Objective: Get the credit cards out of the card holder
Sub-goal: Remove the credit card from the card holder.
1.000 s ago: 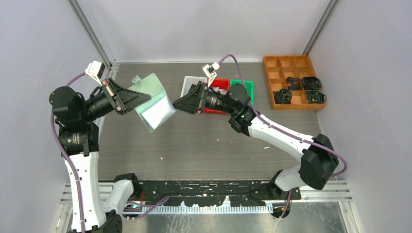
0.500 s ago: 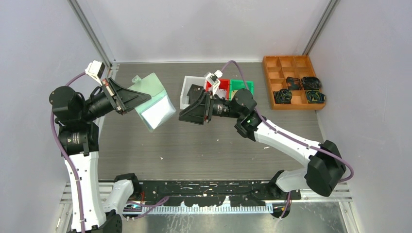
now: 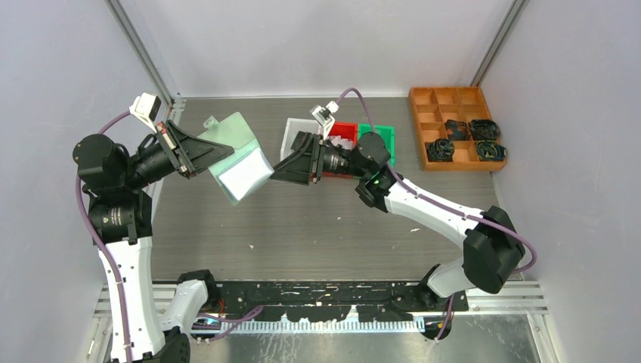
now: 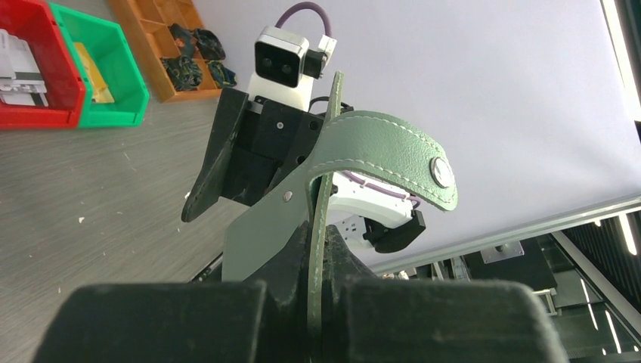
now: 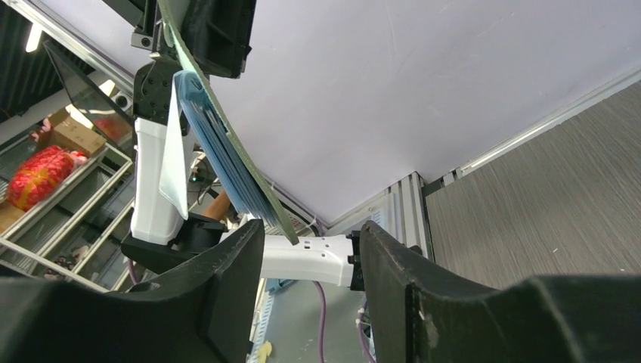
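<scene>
1. Room: I see a cell with plain pale walls (image 3: 317,45) on three sides and an aluminium post (image 3: 140,53) in each rear corner. The worktop (image 3: 317,227) is grey with a fine wood-grain streak, and a few white flecks (image 3: 252,246) lie on it.
2. Rear of the worktop: a white bin (image 3: 292,132), a red bin (image 3: 344,130) and a green bin (image 3: 378,134) stand side by side. Right of them is an orange divided tray (image 3: 427,98) with black coiled cables (image 3: 440,150) in its front compartments.
3. Left wrist view: the green bin holds a flat yellow piece (image 4: 94,76) and the red bin holds white pieces (image 4: 19,68). I cannot tell what they are.
4. The card holder (image 3: 238,155) is open, tilted and off the worktop, over its rear left part. The left end effector (image 3: 215,153) is clamped on its edge. A strap (image 4: 378,144) with a metal snap stud (image 4: 442,172) arches over the fingers.
5. The right end effector (image 5: 311,242) has its fingers spread with the holder's edge in view between them. It sits just beside the holder's right edge; I cannot tell whether they touch.
6. Credit cards: I cannot separate them from the pockets in the bluish layered stack (image 5: 215,144).
7. Outside the cell there is shelving with a red mesh bag (image 5: 41,174) and a cardboard box (image 5: 72,136).
8. Writing: nothing is legible at this resolution.
</scene>
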Robot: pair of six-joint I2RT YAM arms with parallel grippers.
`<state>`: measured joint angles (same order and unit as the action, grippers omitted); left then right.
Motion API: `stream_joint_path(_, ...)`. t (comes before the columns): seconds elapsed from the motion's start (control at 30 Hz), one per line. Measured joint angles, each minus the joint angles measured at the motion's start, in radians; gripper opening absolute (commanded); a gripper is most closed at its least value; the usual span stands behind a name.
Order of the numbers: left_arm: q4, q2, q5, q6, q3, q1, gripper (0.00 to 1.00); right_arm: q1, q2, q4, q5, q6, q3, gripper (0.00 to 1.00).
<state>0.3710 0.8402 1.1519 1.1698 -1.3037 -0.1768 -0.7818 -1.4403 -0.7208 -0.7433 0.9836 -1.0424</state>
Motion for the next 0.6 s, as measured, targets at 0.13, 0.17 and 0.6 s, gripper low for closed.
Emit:
stream_joint_path(0.13, 0.0, 0.0, 0.0, 0.0, 0.0, 0.0, 0.0, -0.003, -0.001, -0.011, -0.001, 0.006, -0.003, 0.53)
stream_joint_path(0.17, 0.0, 0.0, 0.0, 0.0, 0.0, 0.0, 0.0, -0.003, -0.001, -0.012, -0.002, 0.008, -0.003, 0.53)
stream_joint_path(0.6, -0.002, 0.005, 0.0, 0.001, 0.0, 0.0, 0.0, -0.019, -0.035, -0.013, -0.01, 0.021, -0.04, 0.52)
